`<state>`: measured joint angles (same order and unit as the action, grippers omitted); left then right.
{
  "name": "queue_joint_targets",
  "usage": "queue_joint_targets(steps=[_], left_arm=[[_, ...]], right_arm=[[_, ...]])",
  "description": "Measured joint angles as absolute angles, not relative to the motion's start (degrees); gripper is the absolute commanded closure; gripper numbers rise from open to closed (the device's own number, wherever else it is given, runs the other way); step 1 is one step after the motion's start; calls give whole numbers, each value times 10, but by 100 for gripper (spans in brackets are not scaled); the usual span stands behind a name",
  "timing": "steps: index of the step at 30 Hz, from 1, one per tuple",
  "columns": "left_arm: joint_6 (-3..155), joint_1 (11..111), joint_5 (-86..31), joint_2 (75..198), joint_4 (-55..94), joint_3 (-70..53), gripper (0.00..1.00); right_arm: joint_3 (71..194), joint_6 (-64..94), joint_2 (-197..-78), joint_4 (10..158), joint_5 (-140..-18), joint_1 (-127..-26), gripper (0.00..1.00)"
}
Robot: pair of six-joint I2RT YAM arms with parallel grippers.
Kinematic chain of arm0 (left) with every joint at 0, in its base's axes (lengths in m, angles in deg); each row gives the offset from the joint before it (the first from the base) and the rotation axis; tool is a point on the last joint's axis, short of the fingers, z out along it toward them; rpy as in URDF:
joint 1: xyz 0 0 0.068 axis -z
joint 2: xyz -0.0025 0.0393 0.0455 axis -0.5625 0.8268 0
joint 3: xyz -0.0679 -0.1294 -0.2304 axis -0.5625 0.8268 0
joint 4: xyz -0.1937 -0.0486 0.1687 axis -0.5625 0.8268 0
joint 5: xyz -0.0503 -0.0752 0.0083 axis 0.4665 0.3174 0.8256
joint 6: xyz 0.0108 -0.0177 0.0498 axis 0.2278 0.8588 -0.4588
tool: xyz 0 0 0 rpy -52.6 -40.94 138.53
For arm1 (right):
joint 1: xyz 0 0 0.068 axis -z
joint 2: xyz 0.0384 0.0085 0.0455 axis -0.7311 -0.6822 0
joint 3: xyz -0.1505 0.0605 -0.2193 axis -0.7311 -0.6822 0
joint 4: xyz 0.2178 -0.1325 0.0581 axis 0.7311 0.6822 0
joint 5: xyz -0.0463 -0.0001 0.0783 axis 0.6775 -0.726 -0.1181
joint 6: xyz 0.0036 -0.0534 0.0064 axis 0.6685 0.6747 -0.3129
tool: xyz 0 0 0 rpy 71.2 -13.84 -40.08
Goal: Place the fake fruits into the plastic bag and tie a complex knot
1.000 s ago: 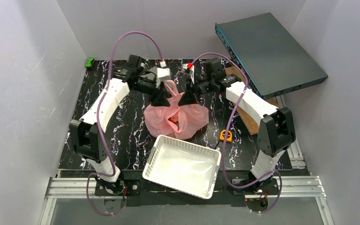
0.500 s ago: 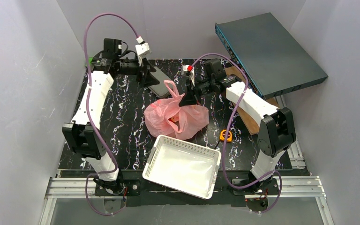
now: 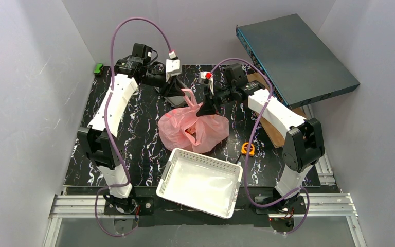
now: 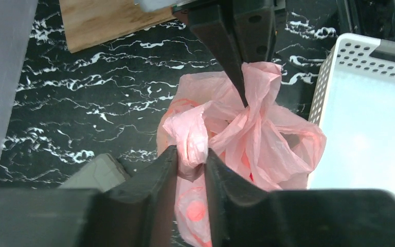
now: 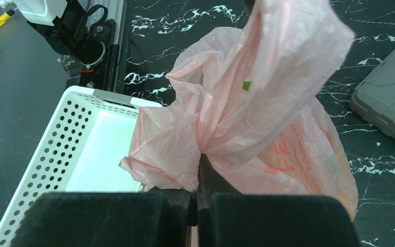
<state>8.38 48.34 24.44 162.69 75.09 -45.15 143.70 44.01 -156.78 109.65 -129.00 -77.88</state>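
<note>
The pink plastic bag [image 3: 193, 126] lies crumpled on the black marbled table behind the basket. My left gripper [image 4: 190, 152] is shut on one bunched handle strip [image 4: 191, 138] at the bag's back left. My right gripper [image 5: 198, 160] is shut on another gathered strip of the bag [image 5: 221, 139] and holds it up; its fingers come down from the top of the left wrist view. The strips bunch together at that pinch [image 4: 247, 105], and I cannot tell whether they form a knot. The fake fruits are hidden inside the bag; only a red patch [image 3: 189, 131] shows at its mouth.
A white lattice basket [image 3: 200, 180] stands in front of the bag. A small orange tape measure [image 3: 247, 148] lies to its right. A grey flat box [image 3: 171, 87] sits beneath my left gripper. A dark flat case [image 3: 295, 56] leans over a wooden board [image 3: 271, 128] at back right.
My left arm swung away to the back left with its jaws wider, then came back to the bag and closed on the handle strip. The right arm and bag stayed put.
</note>
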Motion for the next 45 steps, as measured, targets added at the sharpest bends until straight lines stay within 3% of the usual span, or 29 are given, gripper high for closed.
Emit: queue_joint_targets(steps=[3, 7, 11, 18, 24, 30, 38, 45], left_arm=[[47, 487, 244, 1636, 792, -481, 100], [44, 487, 233, 1634, 827, -493, 100], [186, 487, 232, 1622, 761, -470, 100], [472, 529, 244, 1553, 625, -276, 100], [583, 590, 156, 1552, 533, -164, 100], [686, 579, 44, 1560, 435, -94, 100], [720, 558, -28, 1588, 325, -80, 100], [709, 525, 0, 1613, 262, -108, 100]], right_arm=[[1441, 439, -1568, 1096, -1288, -778, 99], [1442, 410, -1570, 1082, -1275, -774, 99], [1434, 344, -1573, 1034, -1229, -767, 99], [1385, 181, -1572, 935, -1114, -768, 99], [1381, 66, -1566, 925, -1064, -787, 99], [1345, 7, -1557, 904, -1021, -786, 99], [1308, -24, -1529, 851, -921, -808, 99], [1312, -65, -1530, 813, -796, -824, 99]])
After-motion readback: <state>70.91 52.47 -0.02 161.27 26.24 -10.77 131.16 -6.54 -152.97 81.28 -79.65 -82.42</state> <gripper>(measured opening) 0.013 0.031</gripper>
